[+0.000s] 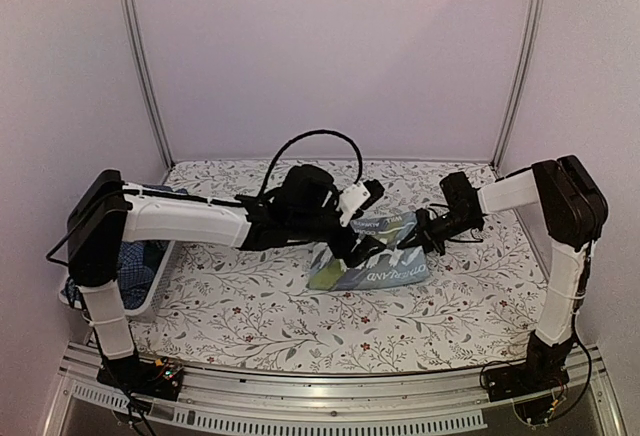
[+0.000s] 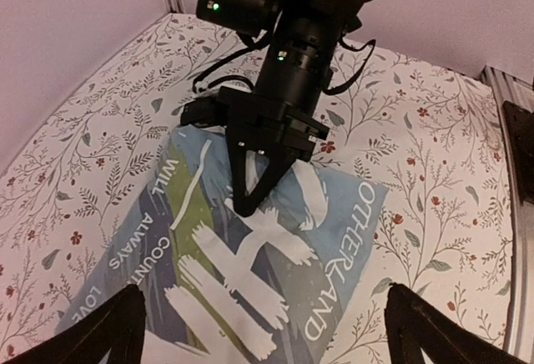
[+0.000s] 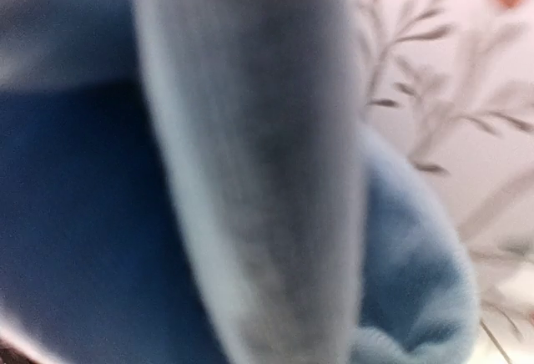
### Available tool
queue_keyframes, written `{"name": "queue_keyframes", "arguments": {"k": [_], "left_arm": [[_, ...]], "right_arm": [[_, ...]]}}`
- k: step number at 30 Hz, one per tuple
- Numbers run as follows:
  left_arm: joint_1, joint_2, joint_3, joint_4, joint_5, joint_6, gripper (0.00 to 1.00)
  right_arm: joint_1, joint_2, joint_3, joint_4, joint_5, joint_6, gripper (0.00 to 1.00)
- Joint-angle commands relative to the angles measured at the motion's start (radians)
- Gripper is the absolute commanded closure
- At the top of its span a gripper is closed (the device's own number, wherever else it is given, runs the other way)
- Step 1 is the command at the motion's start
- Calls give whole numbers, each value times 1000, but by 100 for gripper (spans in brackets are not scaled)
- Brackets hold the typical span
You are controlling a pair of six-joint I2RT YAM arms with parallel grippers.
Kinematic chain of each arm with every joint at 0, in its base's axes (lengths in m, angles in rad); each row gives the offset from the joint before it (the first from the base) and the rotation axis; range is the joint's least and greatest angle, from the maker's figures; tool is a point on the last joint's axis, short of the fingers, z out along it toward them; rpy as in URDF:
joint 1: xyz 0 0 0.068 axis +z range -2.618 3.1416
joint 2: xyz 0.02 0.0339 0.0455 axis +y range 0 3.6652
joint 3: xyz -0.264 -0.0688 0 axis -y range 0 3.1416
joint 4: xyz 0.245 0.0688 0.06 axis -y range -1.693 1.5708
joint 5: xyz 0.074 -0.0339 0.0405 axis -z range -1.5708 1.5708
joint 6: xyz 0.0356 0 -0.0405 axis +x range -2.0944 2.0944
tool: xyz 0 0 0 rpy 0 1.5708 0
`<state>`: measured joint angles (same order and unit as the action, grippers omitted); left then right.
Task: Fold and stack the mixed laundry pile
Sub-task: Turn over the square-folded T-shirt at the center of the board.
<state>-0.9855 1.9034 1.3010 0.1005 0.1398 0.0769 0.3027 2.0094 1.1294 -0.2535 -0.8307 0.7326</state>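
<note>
Floral tabletop (image 1: 250,316), right claw (image 2: 249,205) (closed) at shirt (image 2: 334,230), grip unclear

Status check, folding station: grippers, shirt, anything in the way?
Left gripper open above graphic T-shirt. Right gripper shut, tips mid-print. T-shirt folded; cannot tell whether it is pinched or pulled up at the right gripper. Other blue laundry in white basket, far left.

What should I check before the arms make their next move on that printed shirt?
1. Left fingers open and off the cloth: ok. They stand wide apart above the shirt with nothing between them.
2. Right fingers shut: ok. Their tips meet on the print.
3. Cloth actually pinched: cannot tell. The right wrist view shows mostly blurred blue fabric.
4. Shirt folded and flat on the table: folded; cannot tell whether it is pulled up at the right fingers.
5. Other laundry out of the way: ok. It sits in the basket at the left edge.
</note>
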Motion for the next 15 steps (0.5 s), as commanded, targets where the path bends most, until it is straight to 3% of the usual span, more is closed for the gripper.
{"name": "queue_keyframes", "arguments": {"k": [1, 8, 12, 15], "left_arm": [[42, -65, -46, 3, -19, -75, 0], [50, -106, -89, -22, -59, -75, 0], [52, -117, -97, -74, -112, -28, 0], [65, -144, -114, -97, -132, -16, 0]], "right_arm": [[-67, -113, 47, -297, 120, -192, 100], [-179, -249, 163, -633, 423, -444, 100], [-216, -322, 247, -740, 635, -500, 100], [-250, -326, 313, -784, 687, -519, 100]]}}
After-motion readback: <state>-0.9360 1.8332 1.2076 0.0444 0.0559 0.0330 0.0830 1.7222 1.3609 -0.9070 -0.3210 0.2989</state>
